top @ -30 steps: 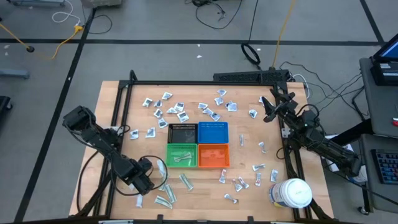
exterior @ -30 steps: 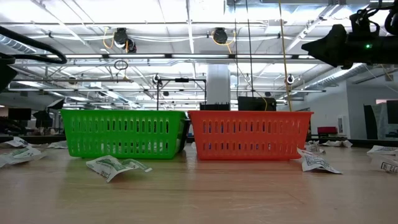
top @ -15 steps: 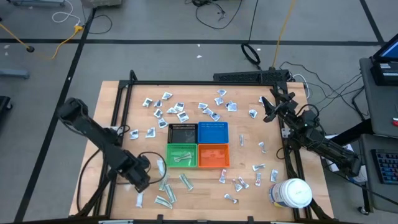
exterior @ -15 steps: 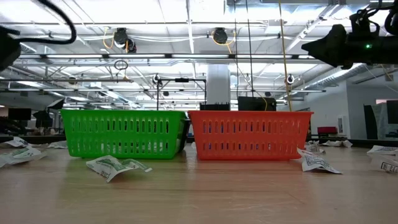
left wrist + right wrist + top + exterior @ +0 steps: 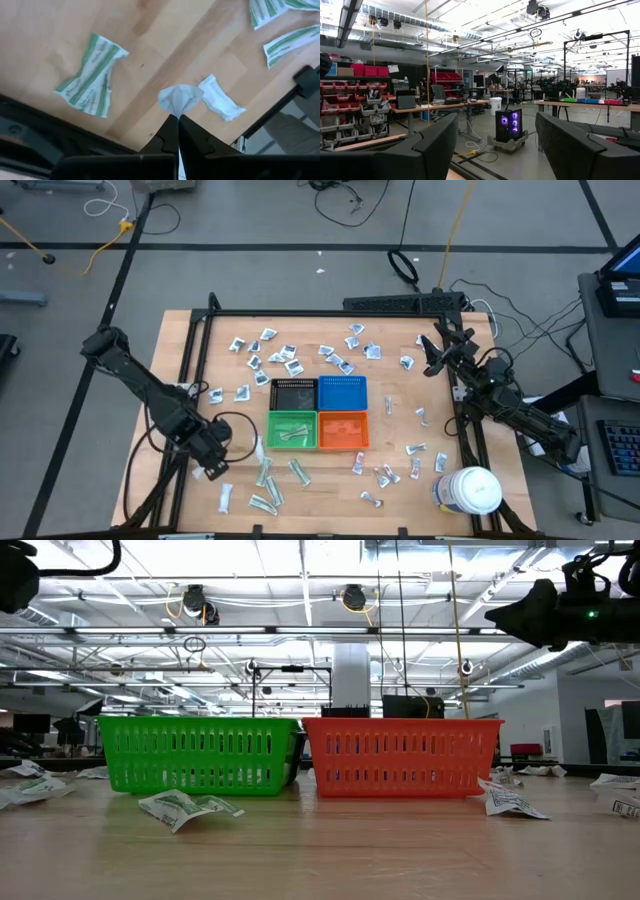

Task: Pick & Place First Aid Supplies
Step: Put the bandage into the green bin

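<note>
Small white and silvery packets, the first aid supplies [image 5: 290, 360], lie scattered across the wooden table around four small bins: black [image 5: 294, 394], blue [image 5: 342, 392], green [image 5: 292, 428] and orange [image 5: 342, 430]. My left gripper [image 5: 205, 468] [image 5: 176, 117] is near the table's front left corner, pointing steeply down and shut on one small pale packet [image 5: 177, 99]. A white packet [image 5: 220, 100] and a green-striped one [image 5: 90, 75] lie on the wood beneath it. My right gripper [image 5: 432, 355] [image 5: 495, 145] is raised at the far right, open, with nothing between its fingers. My left gripper pinches the small pale packet by one edge [image 5: 176, 111] between its two fingertips, coming from above and pointing steeply down. The packet sticks out below the fingertips and looks clear of the table.
A large white round jar [image 5: 470, 490] stands at the front right corner. Green-striped strips [image 5: 265, 485] lie in front of the green bin, which holds some packets. A black metal frame [image 5: 190, 370] runs along the table's sides.
My left gripper has risen and drawn toward the table's left edge, away from the green-striped strips. A small packet now shows at its fingertips.
</note>
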Controlling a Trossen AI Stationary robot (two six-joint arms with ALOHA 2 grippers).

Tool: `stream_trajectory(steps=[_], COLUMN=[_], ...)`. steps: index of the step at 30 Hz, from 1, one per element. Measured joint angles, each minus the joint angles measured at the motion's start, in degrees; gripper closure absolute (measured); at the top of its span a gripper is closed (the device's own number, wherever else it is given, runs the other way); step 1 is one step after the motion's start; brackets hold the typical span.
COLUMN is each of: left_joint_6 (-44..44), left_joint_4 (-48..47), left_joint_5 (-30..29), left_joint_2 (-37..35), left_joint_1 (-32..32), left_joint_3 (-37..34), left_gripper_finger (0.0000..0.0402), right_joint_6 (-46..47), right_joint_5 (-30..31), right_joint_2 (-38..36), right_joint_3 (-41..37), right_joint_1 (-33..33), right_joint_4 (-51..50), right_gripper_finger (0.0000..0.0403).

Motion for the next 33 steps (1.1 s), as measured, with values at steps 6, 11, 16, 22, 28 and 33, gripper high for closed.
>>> stream_trajectory(steps=[6, 11, 16, 22, 28, 33], left_joint_6=[7.02, 18.47, 30.15, 42.64, 52.9, 59.13], left_joint_4=[-1.48, -2.99, -5.26, -7.15, -9.67, -11.18], left_joint_5=[0.18, 0.18, 0.21, 0.11, -1.46, -1.94], left_joint_2=[0.25, 3.57, 8.65, 15.7, 23.59, 29.89], left_joint_1=[6.22, 13.82, 19.89, 24.87, 28.28, 30.44], left_joint_3=[0.41, 3.44, 7.92, 14.7, 23.77, 31.33], left_gripper_finger=[0.04, 0.04, 0.0401, 0.0401, 0.0401, 0.0401], right_joint_6=[0.0, 0.0, 0.0, 0.0, 0.0, -0.02], right_joint_5=[0.0, 0.0, 0.0, 0.0, 0.0, 0.0], right_joint_2=[0.0, 0.0, 0.0, 0.0, 0.0, 0.0], right_joint_3=[0.01, -0.01, 0.0, 0.01, 0.0, -0.01], right_joint_1=[0.0, 0.0, 0.0, 0.0, 0.0, 0.0], right_joint_4=[0.01, 0.0, 0.02, 0.02, 0.0, 0.01], right_gripper_finger=[0.014, 0.014, 0.014, 0.014, 0.014, 0.014])
